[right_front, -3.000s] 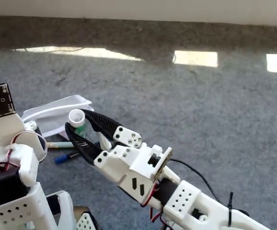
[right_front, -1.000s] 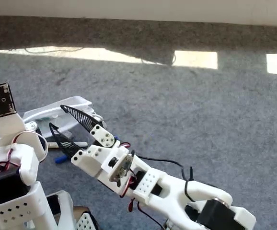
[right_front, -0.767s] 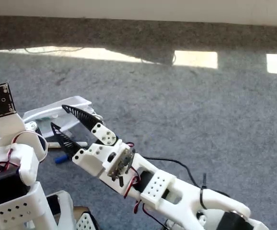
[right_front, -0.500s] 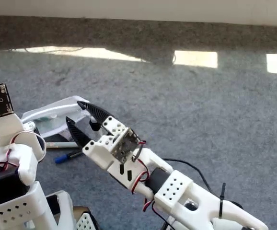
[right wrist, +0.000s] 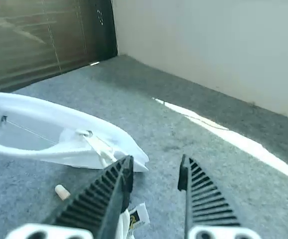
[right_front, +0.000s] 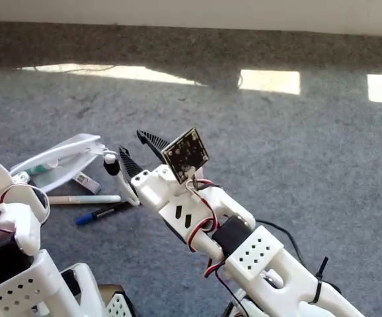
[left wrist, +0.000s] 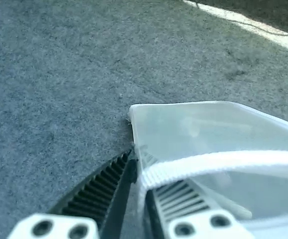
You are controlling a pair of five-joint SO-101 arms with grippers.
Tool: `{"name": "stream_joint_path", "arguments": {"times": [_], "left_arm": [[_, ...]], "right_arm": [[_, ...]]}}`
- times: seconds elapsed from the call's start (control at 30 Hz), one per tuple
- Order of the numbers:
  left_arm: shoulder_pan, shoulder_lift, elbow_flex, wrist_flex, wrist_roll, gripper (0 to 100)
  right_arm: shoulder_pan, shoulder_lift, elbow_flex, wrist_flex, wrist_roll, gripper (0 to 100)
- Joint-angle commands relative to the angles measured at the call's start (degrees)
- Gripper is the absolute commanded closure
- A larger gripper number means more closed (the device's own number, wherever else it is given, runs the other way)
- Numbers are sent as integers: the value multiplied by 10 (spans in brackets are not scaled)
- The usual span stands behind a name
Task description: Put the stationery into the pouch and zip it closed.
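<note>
While the left gripper (left wrist: pixel 136 167) holds its jaws clamped on the woven rim of the translucent white plastic pouch (left wrist: pixel 209 134), keeping the mouth open, the right gripper (right wrist: pixel 155 174) hangs empty, jaws spread, just beside the pouch's end. The next pick is probably the slim white pen (right_front: pixel 85 199). It should be taken at mid-length with the jaws across the barrel, then fed point-first into the mouth without dragging the rim out of the left jaws. The pen lies by a blue marker (right_front: pixel 102 213) on the left of the grey carpet (right_front: pixel 297 165), toward its near edge. A small white labelled piece (right_front: pixel 86 182) sits between pen and pouch and may get nudged. A green-and-white tube (right_front: pixel 42 169) is already inside.
</note>
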Motion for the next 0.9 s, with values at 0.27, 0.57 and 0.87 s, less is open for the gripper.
{"name": "stream_joint_path", "arguments": {"times": [0.27,0.57,0.87], "left_arm": [[-96,-3,-16,-40,8,993],[-155,-2,-16,-47,17,993],[-164,-1,-15,-47,24,993]], "right_arm": [[54,-9,-41,112,-4,857],[64,-1,-70,169,-3,857],[67,186,-203,264,-72,857]]}}
